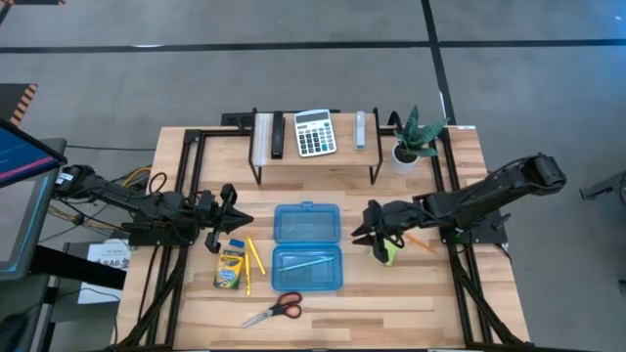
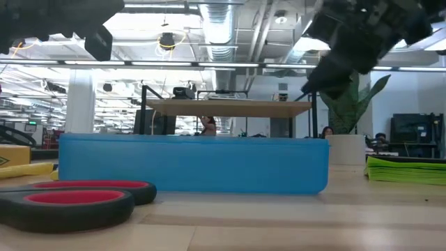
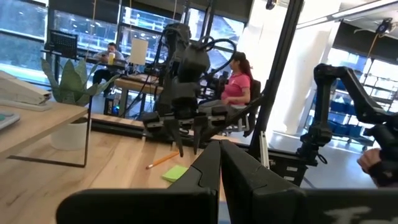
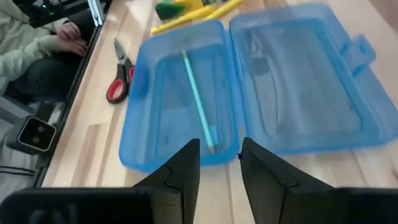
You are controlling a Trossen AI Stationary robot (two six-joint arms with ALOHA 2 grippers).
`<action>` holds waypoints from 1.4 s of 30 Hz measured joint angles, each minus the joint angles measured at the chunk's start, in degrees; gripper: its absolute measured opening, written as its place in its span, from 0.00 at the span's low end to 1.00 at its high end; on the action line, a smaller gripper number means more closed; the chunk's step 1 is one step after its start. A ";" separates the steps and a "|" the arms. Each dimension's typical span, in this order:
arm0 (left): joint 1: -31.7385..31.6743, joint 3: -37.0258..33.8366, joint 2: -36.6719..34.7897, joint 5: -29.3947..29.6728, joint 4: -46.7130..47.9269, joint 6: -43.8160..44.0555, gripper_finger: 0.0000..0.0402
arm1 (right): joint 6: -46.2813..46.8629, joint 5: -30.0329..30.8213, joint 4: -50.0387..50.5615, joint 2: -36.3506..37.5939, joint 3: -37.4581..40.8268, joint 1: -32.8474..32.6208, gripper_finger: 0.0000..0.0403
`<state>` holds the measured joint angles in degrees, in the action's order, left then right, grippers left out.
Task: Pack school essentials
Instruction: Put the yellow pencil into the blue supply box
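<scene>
The open blue pencil case lies flat mid-table with a teal pencil in its near half. To its left lie the crayon box and yellow pencils. The red-handled scissors lie by the near edge. The lime-green sticky pad and an orange pencil lie right of the case. My right gripper hovers open and empty between pad and case, fingers pointing at the case. My left gripper is shut and empty, above the table left of the case. The blue eraser lies just beyond the crayon box.
A black-framed shelf at the far edge carries the calculator; the potted plant stands at its right. Black rails run along both table sides. A person's hand shows beyond the near edge. Bare wood lies near the case's right.
</scene>
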<state>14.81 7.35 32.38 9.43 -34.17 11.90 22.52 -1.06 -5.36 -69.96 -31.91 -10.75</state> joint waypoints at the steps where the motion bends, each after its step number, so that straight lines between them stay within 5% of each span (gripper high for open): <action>1: 0.00 -0.02 0.00 0.00 0.02 0.02 0.00 | 0.39 0.05 0.77 0.58 0.61 -0.14 0.33; 13: 0.00 -0.02 -0.01 0.02 0.02 -0.26 0.00 | 7.43 11.23 22.51 0.18 1.35 -1.79 0.34; 37: 0.00 0.00 0.00 -4.20 -2.80 -1.77 0.00 | 7.63 13.86 31.32 6.58 1.28 0.41 0.40; 42: 0.00 0.00 -0.02 -4.18 -2.82 -1.50 0.00 | 9.72 14.05 29.27 10.10 6.27 0.60 0.40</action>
<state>14.81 7.35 32.36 5.25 -36.99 10.39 32.24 12.99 23.91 -59.87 -25.64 -10.16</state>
